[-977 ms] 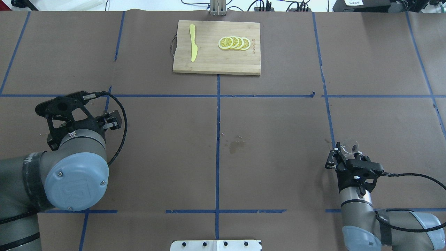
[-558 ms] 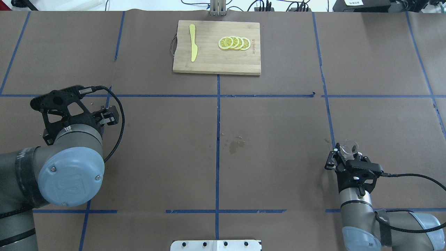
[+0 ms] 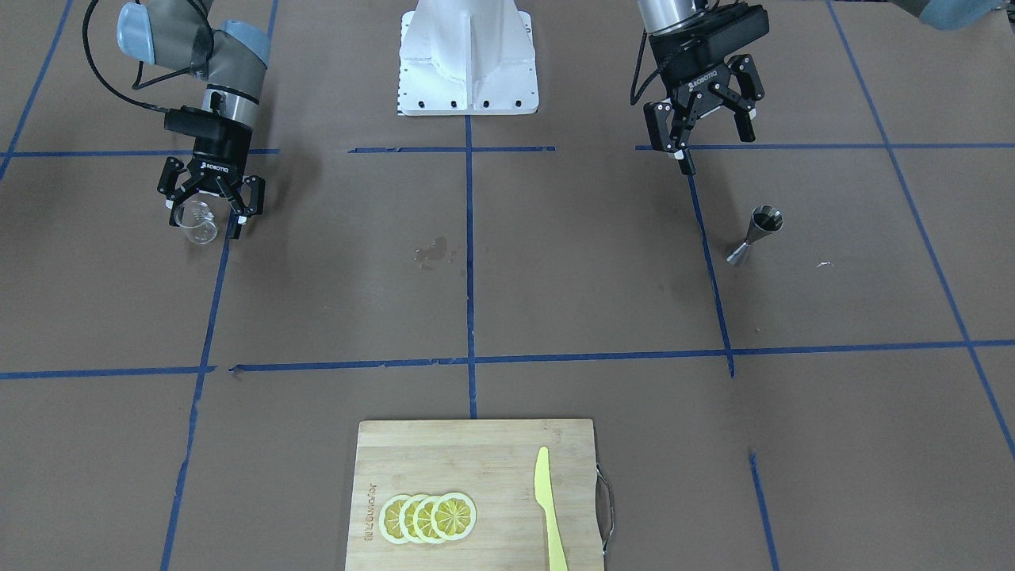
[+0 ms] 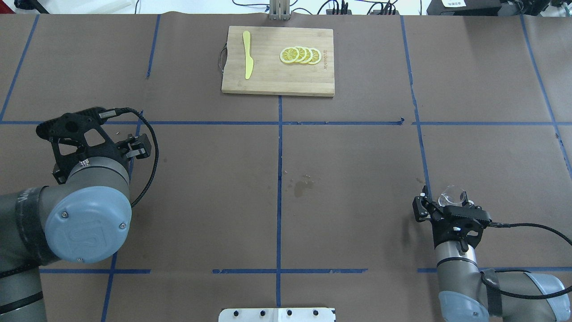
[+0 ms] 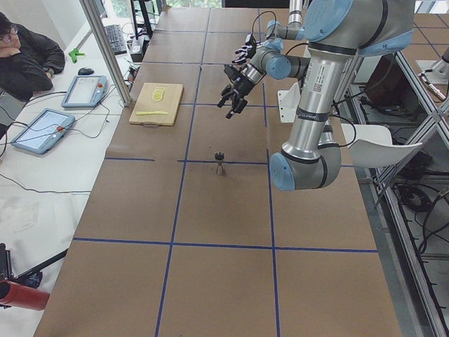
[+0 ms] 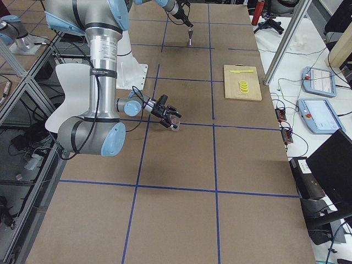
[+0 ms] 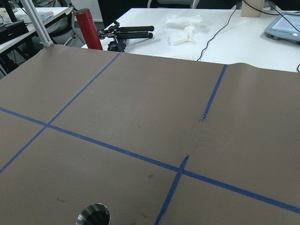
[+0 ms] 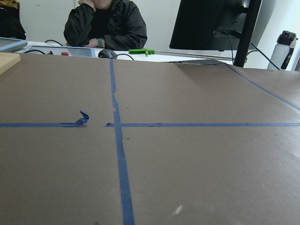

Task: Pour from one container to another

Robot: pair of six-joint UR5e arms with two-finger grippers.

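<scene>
The brown-papered table [image 3: 555,277], gridded with blue tape, appeared in every view. At the bottom centre of the front-facing frame lay a cutting board [image 3: 476,444] carrying lemon slices [image 3: 428,517] and a yellow knife [image 3: 549,507], well apart from both arms and seemingly no part of the pour.

The left gripper [image 3: 710,131] hung at the upper right of that frame, fingers spread wide and empty, raised above the table and apart from the jigger [image 3: 756,234], probably leaving the receiving vessel free and unobstructed. The right gripper [image 3: 208,208], at the upper left, had its fingers apart around the clear cup [image 3: 197,226]; whether they touched it I could not tell.

The jigger stood upright at right of centre, shiny steel, hourglass-waisted, its open mouth up. The cup looked transparent and upright, far across the table from the jigger.
</scene>
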